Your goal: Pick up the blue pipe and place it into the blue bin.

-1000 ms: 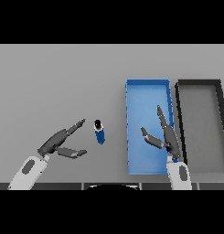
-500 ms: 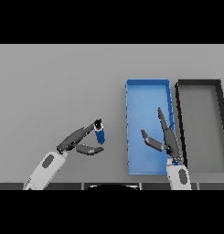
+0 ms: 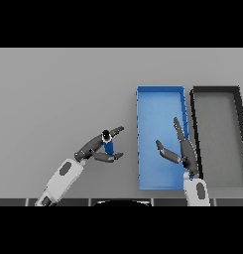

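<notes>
The left hand (image 3: 99, 149) has fingers and thumb around the blue pipe (image 3: 108, 144), left of the blue bin (image 3: 159, 92), to secure it for lifting; the right hand (image 3: 181, 149) hovers released over that bin.

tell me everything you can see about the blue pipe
The blue pipe is a short blue cylinder with a dark end cap facing up and away from the robot. It sits on the grey table left of the blue bin, outside it. The left hand brackets it, fingers on its far side and thumb on the near side; whether they have closed on it cannot be told.
</notes>
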You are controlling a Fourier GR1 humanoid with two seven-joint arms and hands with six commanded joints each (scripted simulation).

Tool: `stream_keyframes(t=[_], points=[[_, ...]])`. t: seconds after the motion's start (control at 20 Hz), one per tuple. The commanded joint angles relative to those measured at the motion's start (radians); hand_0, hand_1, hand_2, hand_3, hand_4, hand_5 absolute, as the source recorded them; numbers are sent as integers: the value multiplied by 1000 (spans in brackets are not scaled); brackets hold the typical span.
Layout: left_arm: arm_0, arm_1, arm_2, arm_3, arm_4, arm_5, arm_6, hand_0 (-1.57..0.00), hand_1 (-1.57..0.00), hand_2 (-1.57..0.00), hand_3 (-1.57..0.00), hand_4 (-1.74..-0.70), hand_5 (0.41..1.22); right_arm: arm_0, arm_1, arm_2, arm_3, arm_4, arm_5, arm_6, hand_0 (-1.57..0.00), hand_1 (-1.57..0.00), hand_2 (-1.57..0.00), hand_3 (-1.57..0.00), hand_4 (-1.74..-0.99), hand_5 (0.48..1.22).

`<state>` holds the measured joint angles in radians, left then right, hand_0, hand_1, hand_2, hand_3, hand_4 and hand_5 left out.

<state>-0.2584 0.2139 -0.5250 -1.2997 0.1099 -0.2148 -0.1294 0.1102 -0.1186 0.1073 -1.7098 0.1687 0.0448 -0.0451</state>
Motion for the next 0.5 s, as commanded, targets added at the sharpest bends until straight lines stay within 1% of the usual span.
stream_keyframes(t=[0.0, 0.05, 0.1, 0.15, 0.2, 0.25, 0.3, 0.35, 0.4, 0.45], points=[[-4, -14, 2, 7, 3, 6, -1, -34, -141, -224, -115, -1292, 617, 5, -2, 2, -7, 2, 0, -8, 1, 1, 1, 1, -1196, 605], [-3, -21, 2, 11, 3, 12, 0, -100, -265, -357, -215, -1317, 651, 6, 5, 3, -7, -3, 1, 1, 1, 1, 1, 1, -1198, 605], [-4, -40, 11, 14, 26, 9, 6, -289, -458, -539, -486, -1342, 765, 1, 6, 1, -14, -10, 3, 8, 1, 1, 1, 1, -1199, 605], [6, -46, 10, 17, 29, 14, 9, -504, -677, -733, -703, -1416, 856, 5, 9, 9, -11, 1, 0, 9, 1, 1, 1, 1, -1196, 604], [20, -43, 1, 7, 20, 18, 2, -717, -856, -901, -877, -1477, 929, -2, 7, 2, -13, -8, 1, 14, 1, 1, 1, 1, -1198, 604], [21, -46, -13, -5, 6, 23, 13, -888, -999, -1035, -1009, -1526, 988, -1, 2, 0, -22, -16, 8, 14, 1, 1, 1, 1, -1195, 604], [18, -50, -25, -2, 5, 19, 6, -1025, -1113, -1142, -1102, -1567, 1034, 0, 6, 3, -17, -10, 3, 14, 1, 1, 1, 1, -1196, 604], [14, -49, -37, 3, -5, 21, -18, -1134, -1205, -1228, -1174, -1600, 1072, -7, 2, -4, -6, -9, 1, 18, 1, 1, 1, 1, -1198, 604], [9, -49, -42, 17, -14, 27, -56, -1221, -1278, -1296, -1225, -1626, 1101, -14, 8, 1, -6, -5, -3, 21, 1, 1, 1, 1, -1195, 603], [12, -49, -45, 12, -19, 37, -70, -1291, -1337, -1351, -1272, -1647, 1125, -17, 4, 0, -7, -6, 1, 20, 1, 1, 1, 1, -1191, 602]])
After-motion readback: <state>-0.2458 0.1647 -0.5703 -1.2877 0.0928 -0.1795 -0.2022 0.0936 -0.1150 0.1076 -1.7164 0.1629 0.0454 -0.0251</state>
